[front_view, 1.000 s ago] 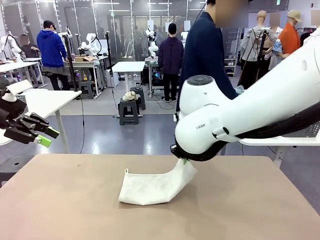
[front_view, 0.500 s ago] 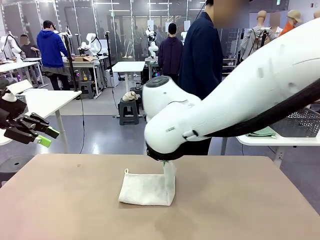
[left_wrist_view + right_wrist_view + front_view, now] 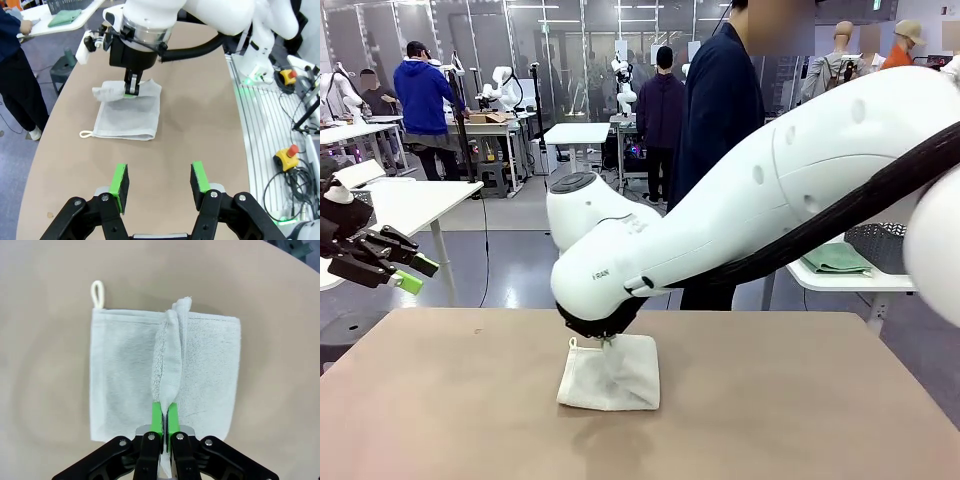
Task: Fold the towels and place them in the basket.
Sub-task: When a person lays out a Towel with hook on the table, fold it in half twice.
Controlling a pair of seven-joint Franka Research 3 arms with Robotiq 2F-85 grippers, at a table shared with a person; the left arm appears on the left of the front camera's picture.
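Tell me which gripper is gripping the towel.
The right gripper: its fingers pinch a raised fold of the cream-white towel. The left gripper hangs open, well clear.

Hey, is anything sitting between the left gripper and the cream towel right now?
Nothing visible. Bare table lies between the open left gripper and the towel; the right gripper pinches a fold of it from above.

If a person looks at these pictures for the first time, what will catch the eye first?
The big white right arm reaches across the middle of the table. The right fingers are shut on a raised fold of the cream towel, which lies at the table's centre. The left fingers stand open, off to the side.
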